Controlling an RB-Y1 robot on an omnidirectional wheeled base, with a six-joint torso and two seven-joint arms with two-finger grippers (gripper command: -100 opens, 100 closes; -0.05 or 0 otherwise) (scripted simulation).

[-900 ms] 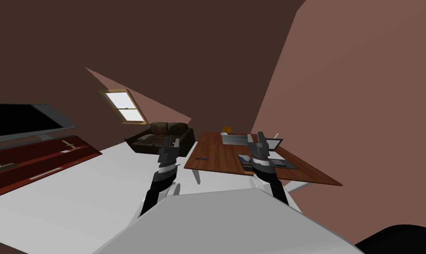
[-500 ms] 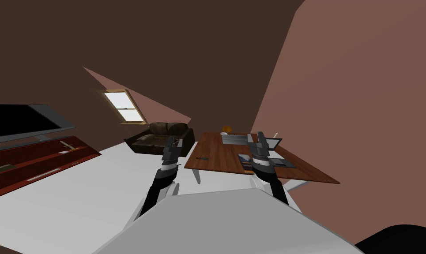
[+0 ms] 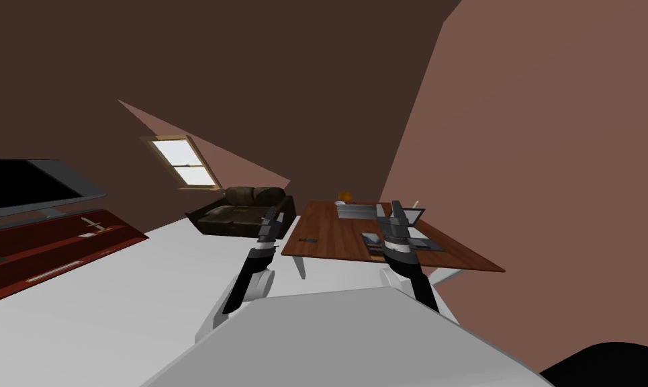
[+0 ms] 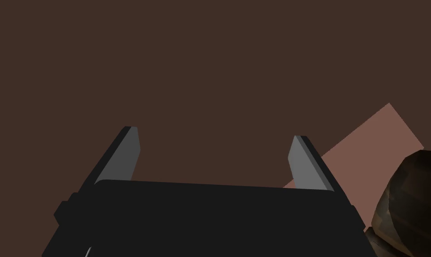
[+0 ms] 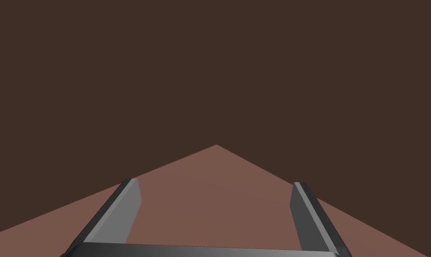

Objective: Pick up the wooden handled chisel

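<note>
From the head camera I am looking down on a brown wooden table [image 3: 329,228] standing ahead and to the right. The slim dark thing I am taking for the chisel [image 3: 307,240] is lying flat on the table's left part, close to the near edge, apart from the other items. Grey and dark flat items [image 3: 356,211] are crowding the table's right and far side, and a small orange object [image 3: 343,196] is sitting at the far edge. Any writing on them is too small for me to read.

The left gripper [image 3: 275,218] is hanging just left of the table, in front of a dark sofa [image 3: 242,208], well apart from the chisel. The right gripper [image 3: 389,209] is hanging over the table's right half. Far left, a dark screen [image 3: 20,185] is standing above a red shelf unit [image 3: 47,248], and a window [image 3: 181,160] is glowing in the far wall.

From the left wrist camera I am seeing that claw's fingers [image 4: 125,156] spread wide with nothing between them; the sofa's edge is showing beside one finger.

From the right wrist camera I am seeing its fingers [image 5: 129,205] also spread wide, gripping nothing.
</note>
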